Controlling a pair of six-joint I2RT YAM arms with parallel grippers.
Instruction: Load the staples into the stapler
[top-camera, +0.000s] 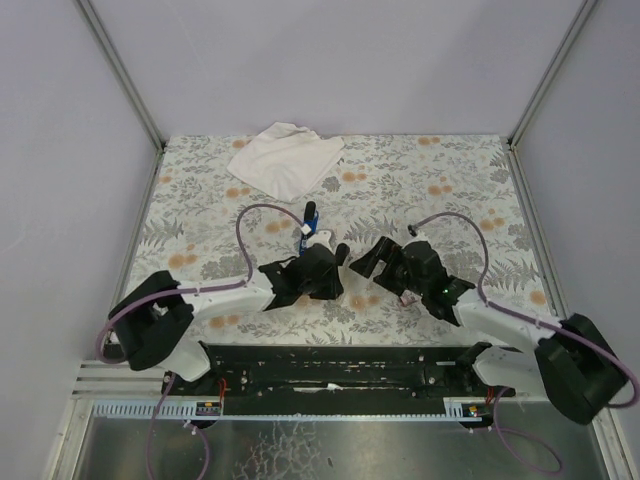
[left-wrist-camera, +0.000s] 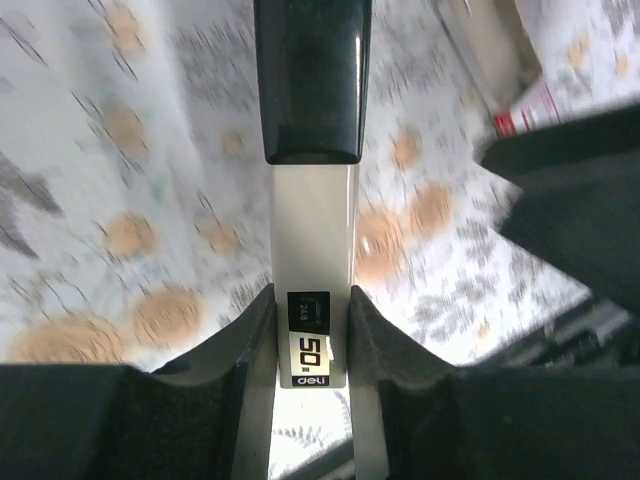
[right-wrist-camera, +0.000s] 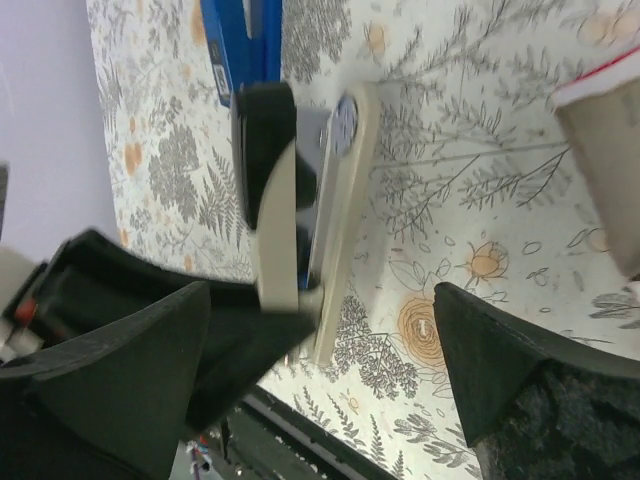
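Writing first: the stapler (left-wrist-camera: 312, 230) carries a small blk/white sticker w/ "50." in big digits. Above that is tiny print that looks like "24/6", and below it a short word too small to read for sure. The staples box (left-wrist-camera: 505, 70) lies to the right of the stapler in the left wrist view, apart from it. It's beige w/ a red-and-white label edge; the view is blurred and cut off at the frame, so no text is legible. The left claw (left-wrist-camera: 312, 320) is clamped on the stapler's silvery body, jaws pressed on both sides just below the glossy blk cap. The right claw (right-wrist-camera: 322, 292) is spread wide and grips nothing. The stapler (right-wrist-camera: 275, 200) sits in the gap between its tips w/o touching either, w/ the staples box (right-wrist-camera: 600, 140) off to the stapler's right, partly out of frame. A blue part (right-wrist-camera: 240, 45) shows beyond the stapler's blk cap w/ a dark tag, unreadable. Can't tell if it belongs to the same stapler. From the top cam the stapler is mostly hidden under the left claw (top-camera: 315, 270). The blue part (top-camera: 310, 215) and the blk cap stick out past it, w/ the right claw (top-camera: 375, 258) just beside. A white cloth (top-camera: 285, 160) lies well beyond the stapler on the floral table (top-camera: 450, 190).
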